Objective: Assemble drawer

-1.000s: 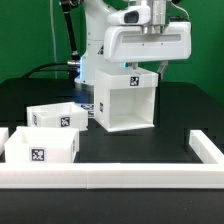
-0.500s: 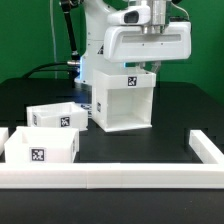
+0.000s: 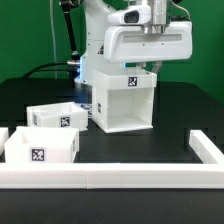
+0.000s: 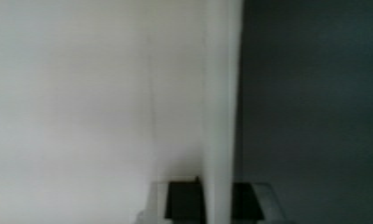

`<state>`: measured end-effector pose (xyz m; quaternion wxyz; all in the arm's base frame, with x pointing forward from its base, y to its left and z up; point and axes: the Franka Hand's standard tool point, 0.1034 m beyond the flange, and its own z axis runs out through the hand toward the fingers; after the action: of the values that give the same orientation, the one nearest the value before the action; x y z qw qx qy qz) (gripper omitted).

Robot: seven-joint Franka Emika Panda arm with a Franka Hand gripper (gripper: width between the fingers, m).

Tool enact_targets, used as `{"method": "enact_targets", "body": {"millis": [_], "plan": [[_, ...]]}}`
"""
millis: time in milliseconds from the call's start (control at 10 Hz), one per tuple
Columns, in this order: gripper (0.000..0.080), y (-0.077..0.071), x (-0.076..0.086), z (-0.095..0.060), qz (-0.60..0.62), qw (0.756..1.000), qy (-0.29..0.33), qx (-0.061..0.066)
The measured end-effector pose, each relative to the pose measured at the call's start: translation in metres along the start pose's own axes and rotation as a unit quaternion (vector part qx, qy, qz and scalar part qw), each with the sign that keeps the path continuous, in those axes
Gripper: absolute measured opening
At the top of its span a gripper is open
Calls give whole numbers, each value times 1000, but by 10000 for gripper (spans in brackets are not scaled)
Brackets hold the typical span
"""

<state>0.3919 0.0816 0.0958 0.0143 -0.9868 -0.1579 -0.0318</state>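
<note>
The tall white drawer housing (image 3: 122,100) stands upright at the table's middle, open side toward the camera, with a tag on its top. My gripper (image 3: 152,67) is directly above it, at the top edge of the wall on the exterior view's right. In the wrist view the gripper (image 4: 215,202) has a dark finger (image 4: 183,200) on each side of that thin white wall (image 4: 218,100), pressed against it. Two shallow white trays stand at the exterior view's left, each with a tag facing the camera. One tray (image 3: 58,116) is beside the housing; the other (image 3: 40,148) is nearer the front.
A long low white border rail (image 3: 110,178) runs along the table's front. It turns back at the exterior view's right (image 3: 206,148) and left (image 3: 3,136). The arm's base and cables stand behind the housing.
</note>
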Motion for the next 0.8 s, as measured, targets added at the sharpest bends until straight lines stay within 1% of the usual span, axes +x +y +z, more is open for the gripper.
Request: {"method": "enact_targets", "body": {"millis": [100,300,400,600,800], "plan": [[38,2,11,1,5,1000,0,2],[38,9,44,4,20,1000,4,8],[38,16,64,5,26,999,16,9],[38,27,93,7,38,999,37,8],[38,41,126,7,50,997,53,8]]}}
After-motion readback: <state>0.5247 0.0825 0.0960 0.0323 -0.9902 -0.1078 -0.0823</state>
